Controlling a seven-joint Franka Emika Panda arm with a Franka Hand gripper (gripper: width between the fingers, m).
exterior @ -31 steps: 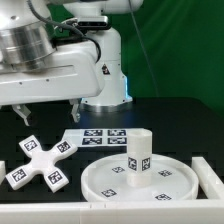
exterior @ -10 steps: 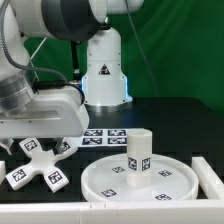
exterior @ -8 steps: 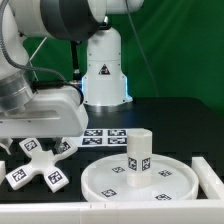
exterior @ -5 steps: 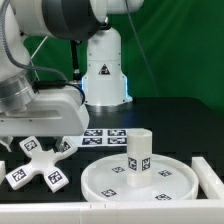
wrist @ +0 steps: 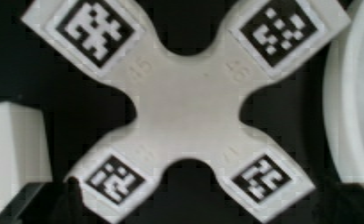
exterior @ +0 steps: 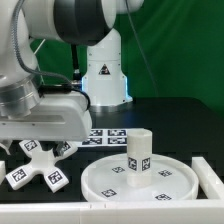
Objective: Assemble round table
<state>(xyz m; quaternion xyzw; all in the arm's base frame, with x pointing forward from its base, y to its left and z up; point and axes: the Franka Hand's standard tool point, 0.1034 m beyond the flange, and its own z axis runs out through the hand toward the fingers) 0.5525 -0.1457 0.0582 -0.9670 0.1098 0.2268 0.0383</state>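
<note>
The small cross-shaped piece [exterior: 38, 163] lies flat on the black table at the exterior view's left. It fills the wrist view [wrist: 182, 100] with a tag on each arm. My gripper [exterior: 45, 143] hangs just above it, mostly hidden under the hand. Its jaws stand apart, and no finger crosses the piece in the wrist view. The large round rimmed disc [exterior: 100, 180] lies in the front middle. The short thick cylinder [exterior: 138, 157] stands upright on it. Nothing is held.
The marker board [exterior: 100, 135] lies behind the disc. A white fence [exterior: 60, 212] runs along the front edge, with a white block [exterior: 210, 175] at the exterior view's right. The robot's base [exterior: 103, 70] stands at the back.
The arm has come down over the cross-shaped piece since the earliest frame. In the last second it has moved lower and a little sideways. The parts have not moved.
</note>
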